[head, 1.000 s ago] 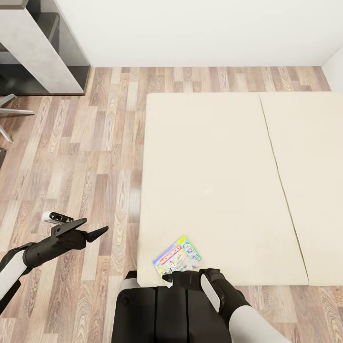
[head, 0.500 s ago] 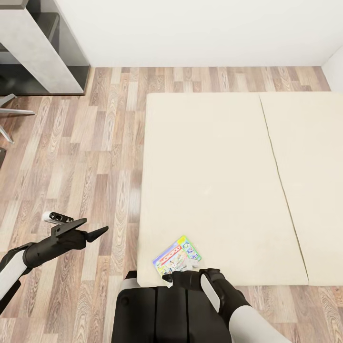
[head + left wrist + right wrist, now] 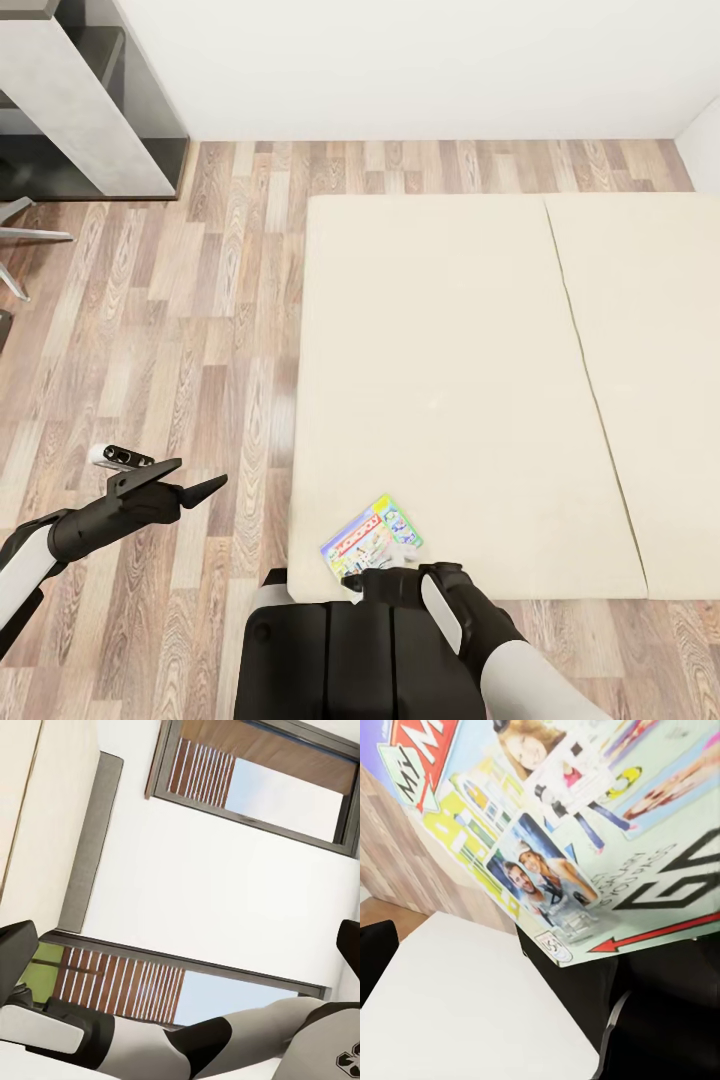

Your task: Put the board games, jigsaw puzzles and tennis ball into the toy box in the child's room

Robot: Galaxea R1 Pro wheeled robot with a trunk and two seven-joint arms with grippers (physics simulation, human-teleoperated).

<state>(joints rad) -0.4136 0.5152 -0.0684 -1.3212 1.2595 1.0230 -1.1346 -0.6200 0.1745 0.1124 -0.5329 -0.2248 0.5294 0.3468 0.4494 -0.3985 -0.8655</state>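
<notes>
A Monopoly board game (image 3: pixel 371 538) sits tilted at the near edge of the cream bed (image 3: pixel 450 350), just in front of my trunk. My right gripper (image 3: pixel 352 578) is at the box's near edge and is still open. In the right wrist view the printed lid (image 3: pixel 585 832) is very close, with wood floor and my own body behind it. My left gripper (image 3: pixel 203 473) hangs open and empty over the floor, left of the bed. Its dark fingertips (image 3: pixel 15 945) stand wide apart in the left wrist view. The toy box, the jigsaw puzzles and the tennis ball are out of view.
A pale grey furniture piece with a dark frame (image 3: pixel 80 100) stands at the far left against the white wall. Chair legs (image 3: pixel 20 240) reach in at the left edge. Wood floor (image 3: pixel 180 330) lies between it and the bed. The left wrist view looks at a window (image 3: pixel 247 772).
</notes>
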